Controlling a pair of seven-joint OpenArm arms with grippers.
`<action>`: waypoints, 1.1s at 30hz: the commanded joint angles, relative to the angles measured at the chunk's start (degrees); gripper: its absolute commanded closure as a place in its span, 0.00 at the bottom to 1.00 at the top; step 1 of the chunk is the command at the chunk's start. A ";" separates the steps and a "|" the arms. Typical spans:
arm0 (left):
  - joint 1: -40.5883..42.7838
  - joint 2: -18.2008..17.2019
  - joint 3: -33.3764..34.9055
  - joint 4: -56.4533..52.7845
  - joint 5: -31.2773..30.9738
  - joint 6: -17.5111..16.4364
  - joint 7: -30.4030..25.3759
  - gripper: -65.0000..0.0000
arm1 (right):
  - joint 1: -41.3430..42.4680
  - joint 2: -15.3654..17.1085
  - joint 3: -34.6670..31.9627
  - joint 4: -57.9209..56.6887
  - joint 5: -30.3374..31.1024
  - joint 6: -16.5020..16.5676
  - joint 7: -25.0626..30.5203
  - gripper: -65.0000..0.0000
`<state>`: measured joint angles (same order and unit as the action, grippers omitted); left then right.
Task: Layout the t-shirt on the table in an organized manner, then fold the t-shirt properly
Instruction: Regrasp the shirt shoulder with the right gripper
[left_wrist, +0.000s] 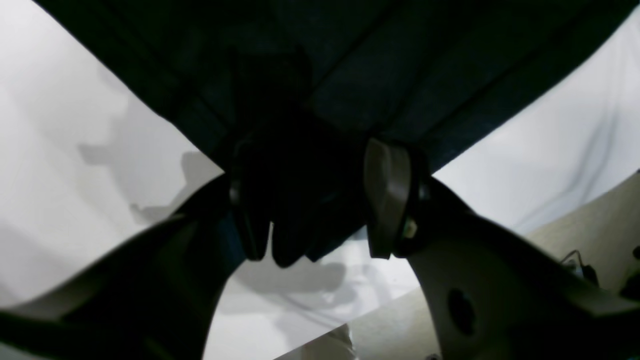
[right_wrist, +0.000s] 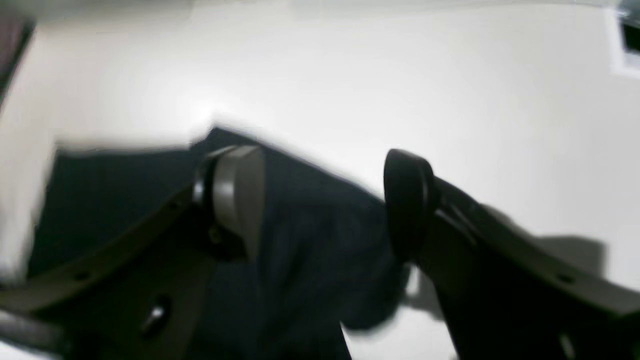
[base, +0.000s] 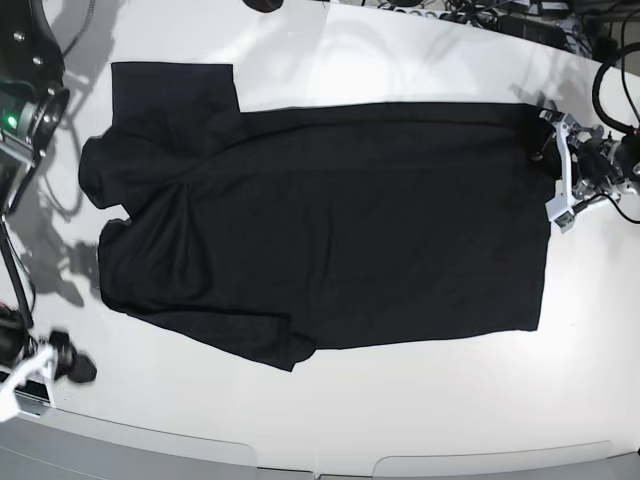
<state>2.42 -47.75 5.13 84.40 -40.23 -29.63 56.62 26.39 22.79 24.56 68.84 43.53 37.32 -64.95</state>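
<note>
The black t-shirt (base: 330, 230) lies spread flat on the white table (base: 400, 410), collar end to the left and hem to the right. At the hem's upper right corner my left gripper (base: 546, 160) is part open around the cloth. In the left wrist view, bunched t-shirt (left_wrist: 400, 60) fabric sits between the left gripper's (left_wrist: 315, 215) fingers. My right gripper (base: 62, 366) is at the table's lower left, off the shirt. The blurred right wrist view shows the right gripper (right_wrist: 322, 200) open and holding nothing, with the t-shirt (right_wrist: 310, 250) lying beyond it.
Cables and equipment (base: 480, 14) line the table's far edge. A robot base with a green light (base: 14, 118) stands at the upper left. The table's curved front edge (base: 330, 462) runs along the bottom.
</note>
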 joint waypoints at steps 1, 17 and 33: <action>-0.70 -1.44 -0.66 0.63 -0.52 -0.31 -0.46 0.54 | -0.20 1.53 0.22 0.76 1.49 -0.35 0.13 0.40; -0.70 -1.44 -0.66 0.63 -1.20 -0.33 -0.20 0.54 | -21.35 -3.30 0.20 0.31 -8.81 -4.24 9.49 0.40; -0.68 -1.46 -0.66 0.63 -1.20 -0.33 0.00 0.54 | -21.94 -7.54 -0.24 -3.43 -10.14 -2.08 13.20 0.40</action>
<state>2.37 -47.77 5.13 84.40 -40.73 -29.63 56.80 3.66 14.59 24.38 64.93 33.28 35.31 -51.55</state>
